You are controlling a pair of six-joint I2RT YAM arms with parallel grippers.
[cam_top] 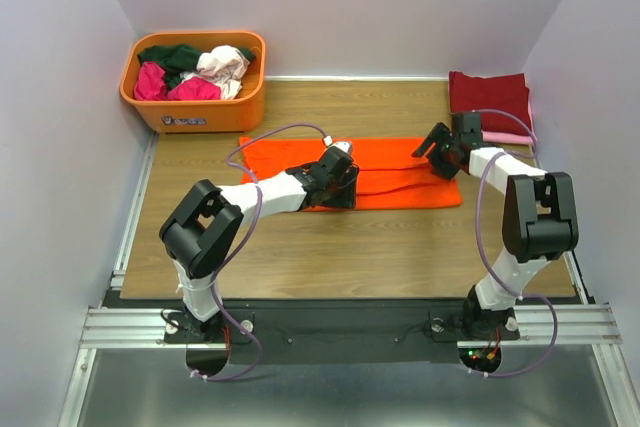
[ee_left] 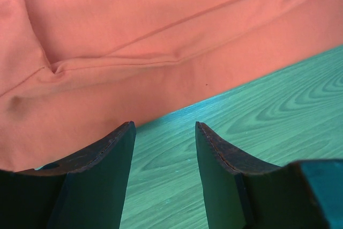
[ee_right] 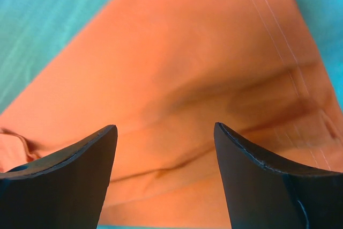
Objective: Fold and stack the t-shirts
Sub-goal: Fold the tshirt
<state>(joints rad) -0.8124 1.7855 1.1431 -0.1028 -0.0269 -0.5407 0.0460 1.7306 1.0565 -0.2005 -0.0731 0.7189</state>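
Spread wide and empty on both sides. At the left gripper [ee_left: 165, 127], hovering over the orange shirt's [ee_left: 161, 25] near hem, bare table [ee_left: 268, 122] beneath the fingertips. At the right gripper [ee_right: 163, 130], hovering above cloth near a corner. Mid-fold, probably. Next: lower, pinch both edges, carry across. Beyond the right gripper, a folded dark red shirt [cam_top: 488, 95].

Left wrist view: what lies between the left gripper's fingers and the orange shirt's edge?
Nothing but bare table: in the left wrist view the open left gripper sits just short of the orange t-shirt.
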